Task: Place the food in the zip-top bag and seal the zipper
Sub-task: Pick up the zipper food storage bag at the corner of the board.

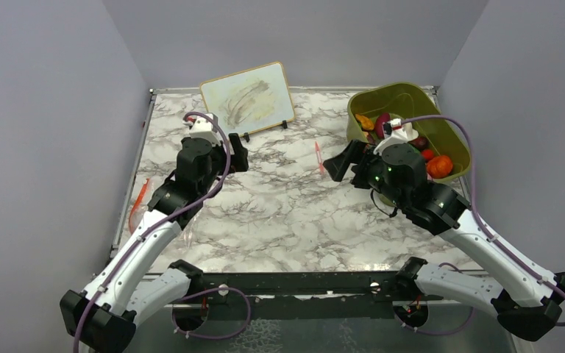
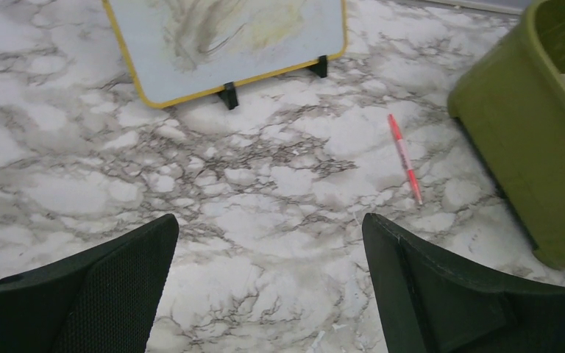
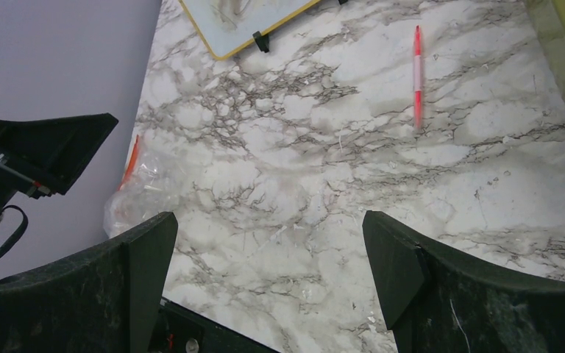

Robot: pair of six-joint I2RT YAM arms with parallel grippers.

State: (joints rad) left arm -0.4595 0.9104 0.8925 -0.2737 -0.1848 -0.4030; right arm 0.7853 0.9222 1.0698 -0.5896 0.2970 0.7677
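Food (image 1: 439, 166) is sitting in neither hand. The left hand (image 2: 268, 224) is hanging wide open and empty over the left half of the desk (image 1: 287, 213), and the right hand (image 3: 268, 220) is gaping equally wide toward the right edge. Behind it, the toys are lying in an olive bin (image 1: 404, 87) at the far right corner. They are looking light, hard and prone to rolling, so pinching across the middle seems best. The zip-top bag (image 3: 138, 197) is lying crumpled at the left edge, thin and floppy. Gripping beside its zipper (image 3: 130, 163) seems wisest.
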